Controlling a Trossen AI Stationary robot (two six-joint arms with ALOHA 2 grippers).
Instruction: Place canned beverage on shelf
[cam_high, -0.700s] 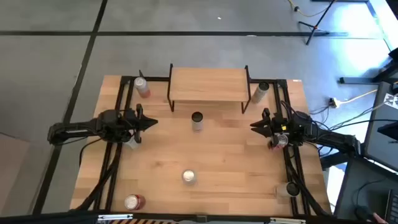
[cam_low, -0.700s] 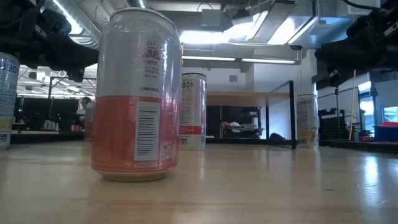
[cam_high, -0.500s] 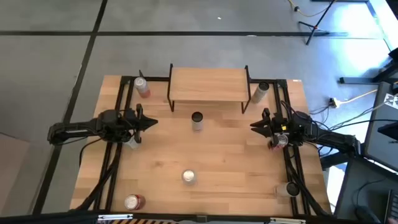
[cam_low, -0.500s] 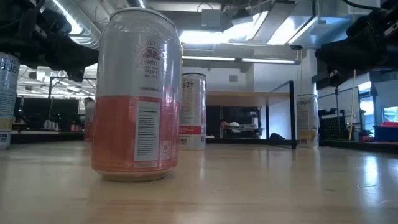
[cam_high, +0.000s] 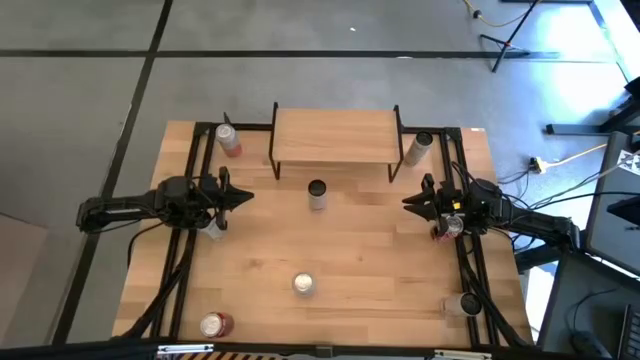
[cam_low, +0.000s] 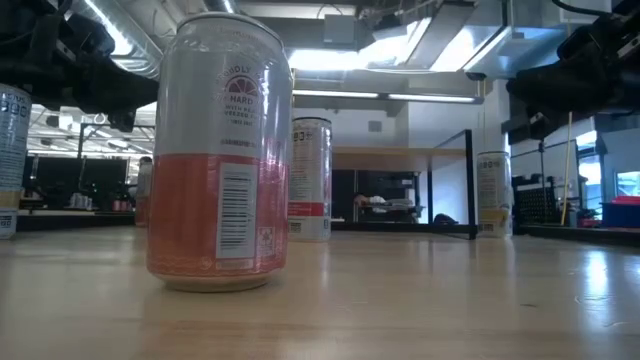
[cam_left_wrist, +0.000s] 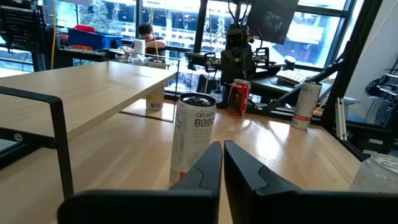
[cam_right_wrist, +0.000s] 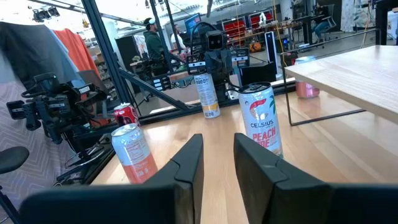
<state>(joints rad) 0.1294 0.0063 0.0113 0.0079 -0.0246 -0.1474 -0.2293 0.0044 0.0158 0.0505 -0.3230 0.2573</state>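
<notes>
Tools are idling: the left tool (cam_high: 243, 197) is sitting pinched shut, the right tool (cam_high: 408, 201) narrowly parted, both empty. Centre frame, the Celsius can (cam_high: 317, 194) is standing before the shelf (cam_high: 334, 135); an off-centre approach risks toppling it.

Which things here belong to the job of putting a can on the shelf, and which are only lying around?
For the job:
- shelf, nothing on top
- cans on the table, e.g. centre can before the shelf

Lying about:
- table frame
- cables on the floor
</notes>
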